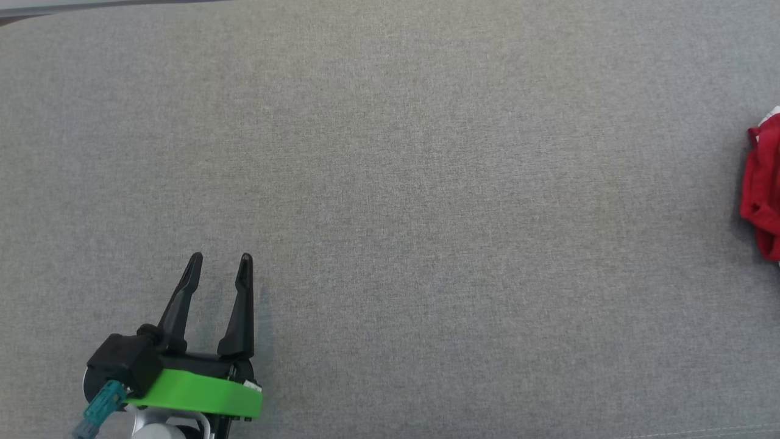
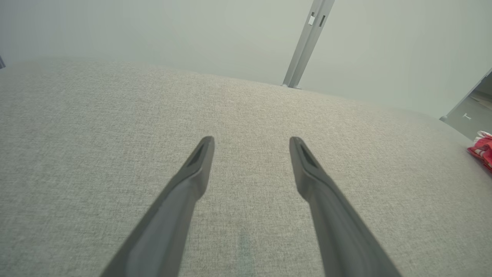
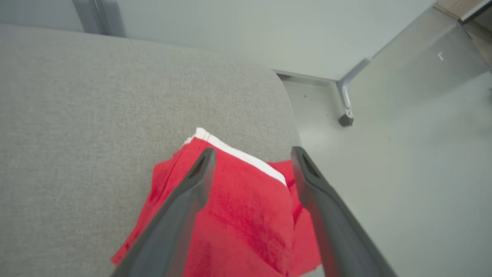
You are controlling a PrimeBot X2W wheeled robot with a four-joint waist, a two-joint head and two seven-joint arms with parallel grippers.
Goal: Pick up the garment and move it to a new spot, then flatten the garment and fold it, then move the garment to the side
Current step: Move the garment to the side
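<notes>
The garment (image 1: 763, 189) is a red cloth with a white band, lying bunched at the far right edge of the grey padded surface (image 1: 390, 183). The left wrist view catches it as a small red patch (image 2: 480, 151) at its right border. In the right wrist view the garment (image 3: 246, 219) lies folded near the surface's corner, its white band uppermost. My right gripper (image 3: 251, 153) hangs over it, open, with the cloth showing between the two fingers and nothing pinched. My left gripper (image 1: 220, 261) stands open at the lower left, far from the garment, with bare fabric between its fingers (image 2: 251, 141).
The grey surface ends in a rounded corner (image 3: 284, 115) just beyond the garment, with pale floor (image 3: 403, 173) below. A metal frame leg (image 3: 346, 115) stands on that floor. Another grey post (image 2: 305, 42) rises behind the surface's far edge.
</notes>
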